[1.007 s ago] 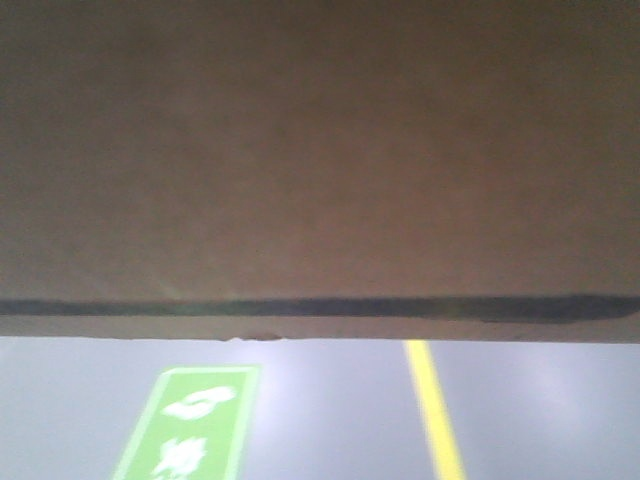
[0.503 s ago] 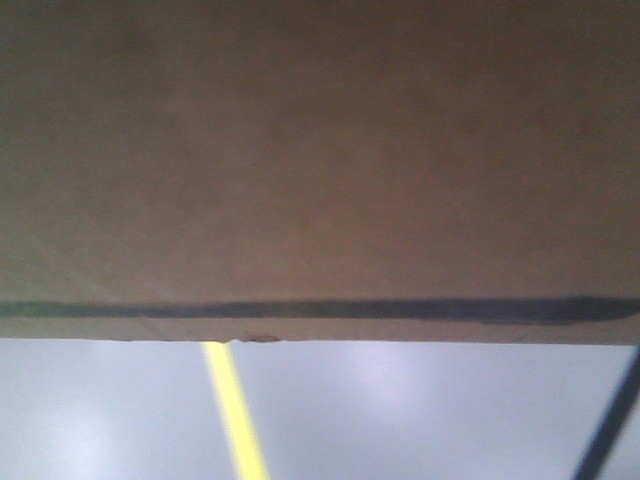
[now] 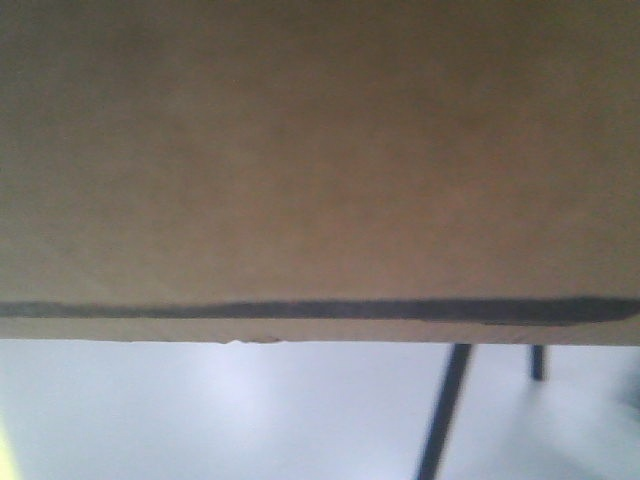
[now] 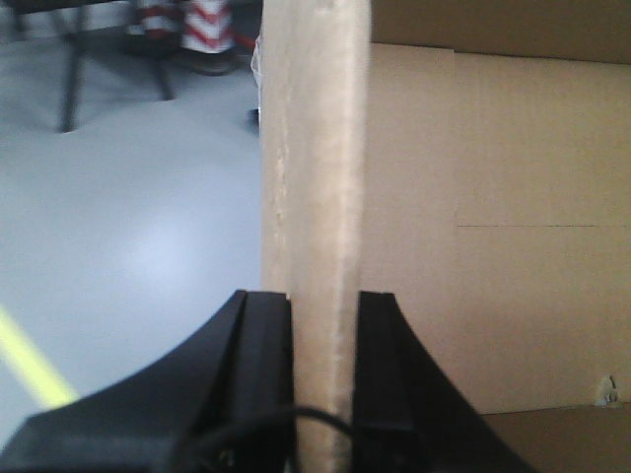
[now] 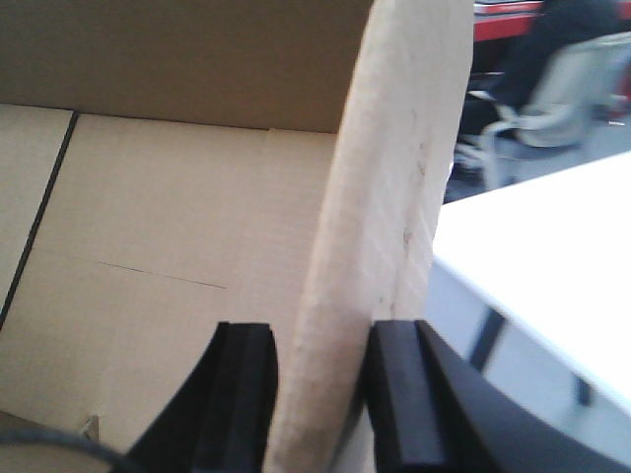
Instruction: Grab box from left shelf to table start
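The brown cardboard box (image 3: 320,150) fills the upper two thirds of the front view, a dark line running just above its lower edge. My left gripper (image 4: 323,296) is shut on one upright wall (image 4: 314,148) of the box, with the box's inside to the right of it. My right gripper (image 5: 320,330) is shut on the opposite wall (image 5: 394,168), the box's inside lying to its left. A white table (image 5: 552,246) shows just right of the box in the right wrist view. The shelf is out of view.
Grey floor (image 3: 200,410) runs below the box, with dark table legs (image 3: 445,410) at the right. The left wrist view holds a yellow floor line (image 4: 30,365), red-and-white cones (image 4: 187,25) and a dark leg (image 4: 71,69). A seated person on a chair (image 5: 552,89) is behind the table.
The box stays fixed in the front view while the floor slides left beneath it: the green sign has left the view and the yellow line almost has, and dark table legs have come in at the right.
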